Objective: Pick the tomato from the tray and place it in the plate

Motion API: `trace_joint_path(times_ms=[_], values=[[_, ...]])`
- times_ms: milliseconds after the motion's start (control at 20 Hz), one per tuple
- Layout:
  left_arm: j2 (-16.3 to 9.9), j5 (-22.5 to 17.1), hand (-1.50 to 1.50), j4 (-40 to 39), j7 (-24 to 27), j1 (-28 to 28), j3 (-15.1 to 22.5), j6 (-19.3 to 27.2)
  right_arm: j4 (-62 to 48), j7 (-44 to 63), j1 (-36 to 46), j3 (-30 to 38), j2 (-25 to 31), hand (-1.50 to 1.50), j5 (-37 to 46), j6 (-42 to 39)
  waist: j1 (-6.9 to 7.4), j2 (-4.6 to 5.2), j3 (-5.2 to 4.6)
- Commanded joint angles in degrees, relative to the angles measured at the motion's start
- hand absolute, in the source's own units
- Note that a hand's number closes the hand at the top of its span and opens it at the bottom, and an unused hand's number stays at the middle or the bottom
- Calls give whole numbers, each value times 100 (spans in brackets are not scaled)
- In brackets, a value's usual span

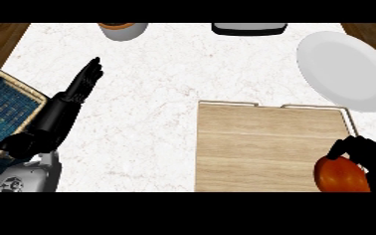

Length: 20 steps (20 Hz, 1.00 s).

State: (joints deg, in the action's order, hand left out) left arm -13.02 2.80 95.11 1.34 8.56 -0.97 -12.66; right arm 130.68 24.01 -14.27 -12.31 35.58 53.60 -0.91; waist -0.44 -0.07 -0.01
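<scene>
A red tomato (340, 175) sits at the lower right corner of the wooden tray (257, 144). My right hand (356, 147) curls its black fingers over the tomato's top and far side, at the view's right edge. The white plate (339, 69) lies on the counter beyond the tray, at the upper right. My left hand (73, 94) rests open at the left, fingers straight and pointing away from me, far from the tray.
A woven basket with a blue cloth (15, 102) sits at the left edge under my left forearm. A grey bowl with an orange rim (123, 30) and a dark appliance (248, 28) stand along the counter's far edge.
</scene>
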Motion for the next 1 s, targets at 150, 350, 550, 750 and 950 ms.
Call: trace_joint_path(times_ms=[150,350,550,750,950], values=[[61,-22,0,101,-276,204,-40,-89,-772,-50,879,579,-495,150,-21,-198,54,7,2],[12,39,0,53,-210,231,-72,-86,-2257,-805,1897,1691,-145,150,-1197,-250,124,24,4],[6,-156,0,274,-398,104,-141,-244,-3344,-1488,2239,1739,-476,150,-969,365,115,18,6],[68,-93,0,30,-415,363,-159,-183,-4626,-2054,3170,2194,-338,150,-1325,432,137,35,7],[140,-58,0,296,-433,260,-120,-157,-5819,-2726,3504,2281,-484,150,-960,1183,129,26,6]])
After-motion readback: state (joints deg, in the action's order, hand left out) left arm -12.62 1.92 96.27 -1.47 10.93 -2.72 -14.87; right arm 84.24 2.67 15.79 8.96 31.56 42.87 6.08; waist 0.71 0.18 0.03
